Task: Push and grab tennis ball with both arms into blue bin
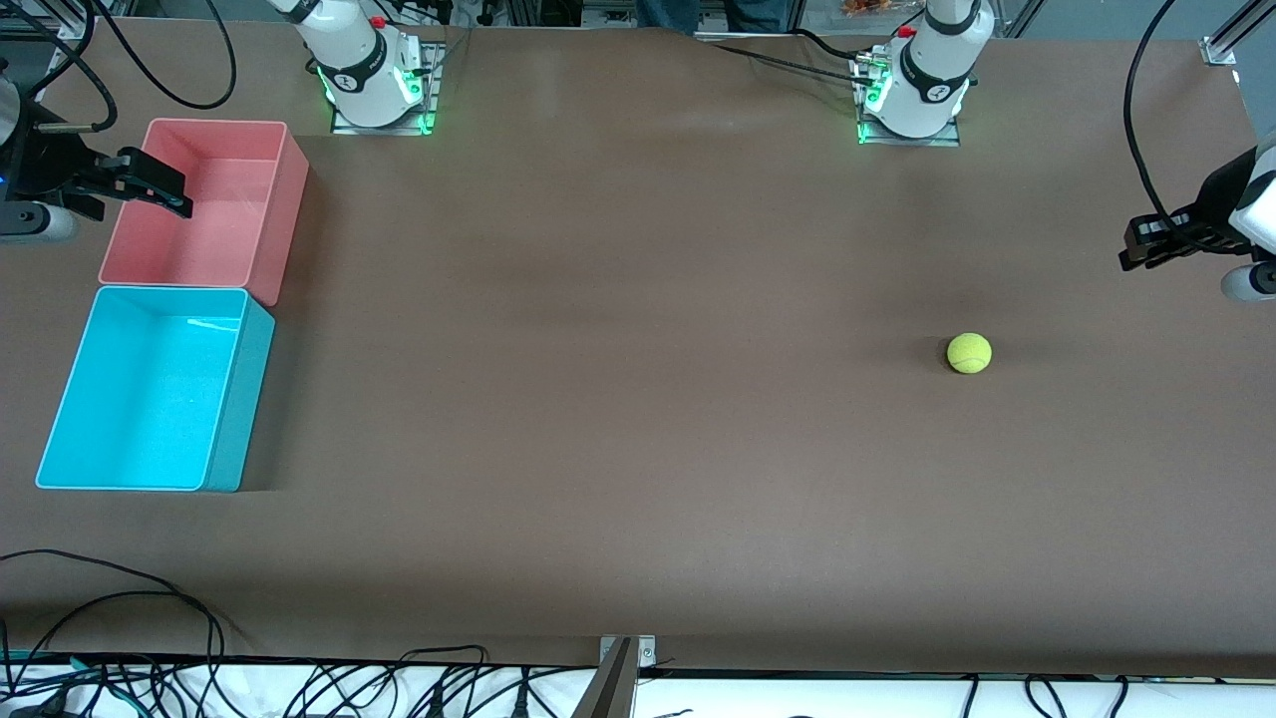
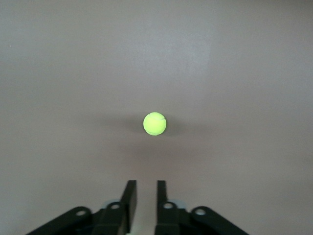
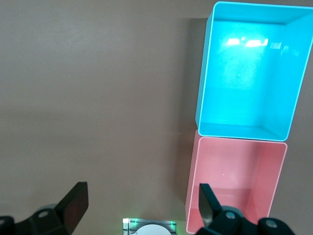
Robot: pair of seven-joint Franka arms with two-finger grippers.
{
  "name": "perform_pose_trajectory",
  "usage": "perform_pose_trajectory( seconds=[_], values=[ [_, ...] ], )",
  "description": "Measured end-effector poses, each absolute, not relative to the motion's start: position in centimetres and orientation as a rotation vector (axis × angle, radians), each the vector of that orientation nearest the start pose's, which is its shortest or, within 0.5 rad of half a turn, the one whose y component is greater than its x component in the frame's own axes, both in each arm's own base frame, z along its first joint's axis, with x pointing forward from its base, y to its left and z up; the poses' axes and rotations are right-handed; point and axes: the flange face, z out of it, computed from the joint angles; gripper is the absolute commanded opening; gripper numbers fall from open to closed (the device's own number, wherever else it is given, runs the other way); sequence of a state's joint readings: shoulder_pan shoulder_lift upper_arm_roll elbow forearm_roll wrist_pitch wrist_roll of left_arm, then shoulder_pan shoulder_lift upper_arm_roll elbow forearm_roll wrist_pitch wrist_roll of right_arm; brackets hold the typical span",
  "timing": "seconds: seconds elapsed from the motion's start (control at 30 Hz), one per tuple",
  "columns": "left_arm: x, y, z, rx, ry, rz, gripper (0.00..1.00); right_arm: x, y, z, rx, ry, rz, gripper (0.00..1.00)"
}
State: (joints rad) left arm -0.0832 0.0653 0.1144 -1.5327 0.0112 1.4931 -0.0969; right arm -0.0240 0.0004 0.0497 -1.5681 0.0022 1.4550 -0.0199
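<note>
The tennis ball (image 1: 969, 353) lies on the brown table toward the left arm's end; it also shows in the left wrist view (image 2: 154, 123). My left gripper (image 1: 1133, 251) hangs in the air at that end of the table, apart from the ball. Its fingers (image 2: 145, 188) stand close together with a narrow gap and hold nothing. The blue bin (image 1: 244, 399) stands at the right arm's end and shows empty in the right wrist view (image 3: 203, 88). My right gripper (image 1: 164, 189) is wide open (image 3: 139, 200) and empty over the pink bin's outer edge.
A pink bin (image 1: 284, 209) stands against the blue bin, farther from the front camera; it also shows in the right wrist view (image 3: 193, 196). The arm bases (image 1: 379, 95) (image 1: 912, 100) stand along the table's back edge. Cables lie along the front edge (image 1: 299, 678).
</note>
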Motion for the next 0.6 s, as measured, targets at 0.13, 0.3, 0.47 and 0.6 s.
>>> perform_pose_trajectory(
  seconds=[0.13, 0.3, 0.47, 0.6],
  values=[
    [56.5, 1.8, 60.0, -3.104, -0.246, 0.161, 0.0, 54.2, 1.4, 61.6, -3.134, -0.072, 0.178, 1.0],
    [56.5, 1.8, 59.9, -3.076, -0.441, 0.161, 0.0, 54.2, 1.4, 61.6, -3.134, -0.072, 0.178, 1.0],
    [56.8, 2.0, 59.3, -3.014, -0.703, 0.172, 0.0, 54.2, 1.4, 61.6, -3.134, -0.072, 0.179, 1.0],
    [57.2, 2.8, 58.4, -2.935, -0.936, 0.189, 0.0, 54.2, 1.4, 61.6, -3.134, -0.072, 0.179, 1.0]
  ],
)
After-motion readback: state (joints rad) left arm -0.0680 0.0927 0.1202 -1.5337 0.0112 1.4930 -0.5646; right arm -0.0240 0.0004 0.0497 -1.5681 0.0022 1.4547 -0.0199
